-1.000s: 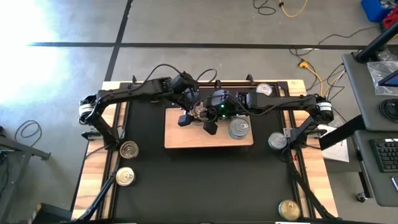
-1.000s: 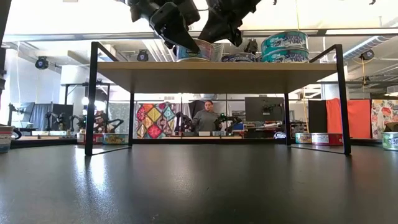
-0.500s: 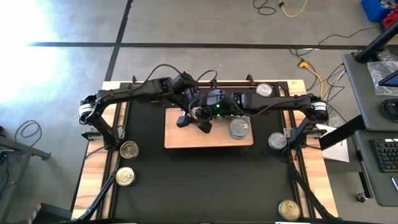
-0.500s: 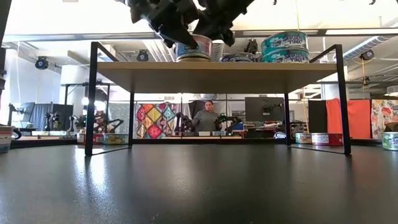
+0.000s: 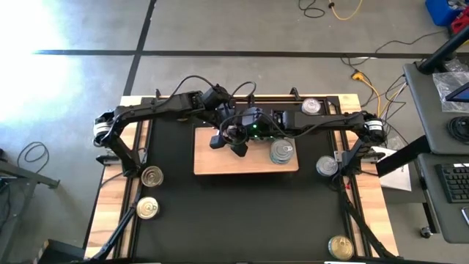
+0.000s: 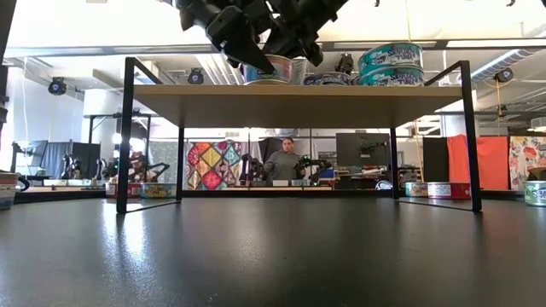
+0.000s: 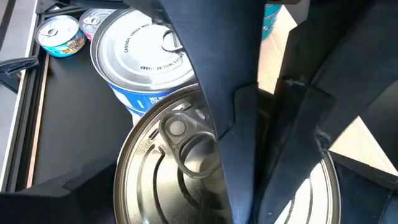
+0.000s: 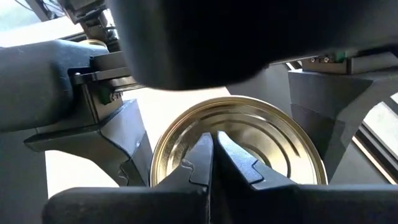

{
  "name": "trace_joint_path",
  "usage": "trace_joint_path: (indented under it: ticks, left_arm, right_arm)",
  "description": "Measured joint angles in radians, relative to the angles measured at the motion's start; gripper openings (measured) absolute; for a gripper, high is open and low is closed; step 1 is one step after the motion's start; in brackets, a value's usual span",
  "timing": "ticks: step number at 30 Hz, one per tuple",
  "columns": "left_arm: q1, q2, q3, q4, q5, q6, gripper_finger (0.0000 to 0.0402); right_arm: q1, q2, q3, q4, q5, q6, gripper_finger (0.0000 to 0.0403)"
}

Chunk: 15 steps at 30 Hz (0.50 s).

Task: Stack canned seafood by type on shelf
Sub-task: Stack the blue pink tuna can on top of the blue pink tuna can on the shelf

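Note:
The shelf (image 5: 212,163) is a pale wood board on black legs in the middle of the black mat. A gold-lidded tin (image 8: 267,137) stands on it left of centre. My left gripper (image 5: 229,138) is open, with one finger (image 8: 124,137) on each side of that tin; I cannot tell whether they touch it. My right gripper (image 8: 212,149) is shut above the tin. Right of the tin stand a blue-labelled tin (image 7: 143,56) and a stack of teal tins (image 6: 390,64). My right gripper has its shut fingertips (image 8: 202,152) on the middle of the gold lid (image 8: 249,134). The fingers slant down onto it from the table's right side. The tin stands upright on the shelf.
Loose tins lie on the mat: two at the left (image 5: 152,176) (image 5: 147,209), one right of the shelf (image 5: 326,166), one near the front right corner (image 5: 341,246), one at the far right (image 5: 311,106). A person (image 6: 283,162) sits in the room beyond.
My right gripper has gone toward the table's left and a little down, from beside the gold-lidded tin to over its lid, staying shut. My left gripper has kept its place around the tin.

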<state>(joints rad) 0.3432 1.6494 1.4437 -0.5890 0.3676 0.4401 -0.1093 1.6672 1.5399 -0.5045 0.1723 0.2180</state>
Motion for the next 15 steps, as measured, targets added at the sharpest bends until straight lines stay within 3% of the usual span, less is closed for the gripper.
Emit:
trace_joint_path:
  ticks: [15]
  left_arm:
    - [0.000,-0.027,0.002,-0.065,0.003,0.005,0.0400]
  right_arm:
    - [0.001,0.002,-0.006,-0.016,-0.003,0.000,0.0013]
